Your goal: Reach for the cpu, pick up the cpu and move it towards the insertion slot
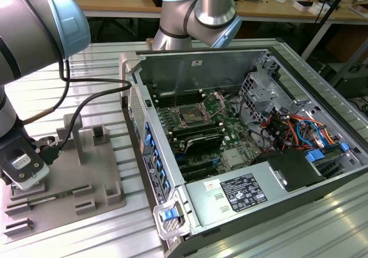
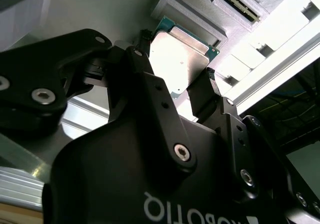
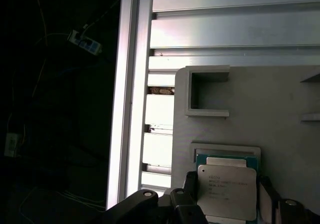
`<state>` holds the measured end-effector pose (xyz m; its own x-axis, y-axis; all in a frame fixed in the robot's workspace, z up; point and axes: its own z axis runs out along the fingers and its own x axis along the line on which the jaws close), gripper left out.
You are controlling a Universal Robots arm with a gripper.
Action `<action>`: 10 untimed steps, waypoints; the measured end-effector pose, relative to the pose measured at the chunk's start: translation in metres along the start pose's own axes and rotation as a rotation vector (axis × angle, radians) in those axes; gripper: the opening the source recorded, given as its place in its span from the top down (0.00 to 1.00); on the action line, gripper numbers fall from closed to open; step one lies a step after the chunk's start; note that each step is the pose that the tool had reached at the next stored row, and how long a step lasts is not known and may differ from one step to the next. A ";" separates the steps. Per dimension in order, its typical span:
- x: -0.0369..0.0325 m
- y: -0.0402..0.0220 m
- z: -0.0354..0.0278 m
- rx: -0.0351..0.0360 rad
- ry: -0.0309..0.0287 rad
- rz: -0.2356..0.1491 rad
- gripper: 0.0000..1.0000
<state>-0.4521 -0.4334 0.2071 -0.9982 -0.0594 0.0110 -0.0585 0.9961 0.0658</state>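
The cpu, a silvery square plate with a thin green rim, lies at the raised recess of the grey plastic fixture. My gripper straddles it, and in both wrist views one black finger presses against each of two opposite edges of the cpu. It looks level with the recess frame. In the exterior view my gripper hangs low over the fixture on the exterior view's left. The insertion slot, a silver-framed socket with a dark centre, sits on the green motherboard inside the open computer case.
The case's upright metal side wall stands between the fixture and the motherboard. A black cable loops from my wrist across the fixture. Memory slots, drive cables and a power supply crowd the case. The ribbed aluminium table edge runs beside the fixture.
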 end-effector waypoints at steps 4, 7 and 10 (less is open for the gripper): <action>0.0000 0.0000 -0.0006 0.0000 0.0000 0.000 0.45; 0.0000 0.0000 -0.0010 0.0000 0.0000 0.000 0.45; 0.0000 0.0001 -0.0013 0.0000 0.0000 0.000 0.45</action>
<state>-0.4521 -0.4334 0.2084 -0.9982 -0.0594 0.0110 -0.0585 0.9961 0.0658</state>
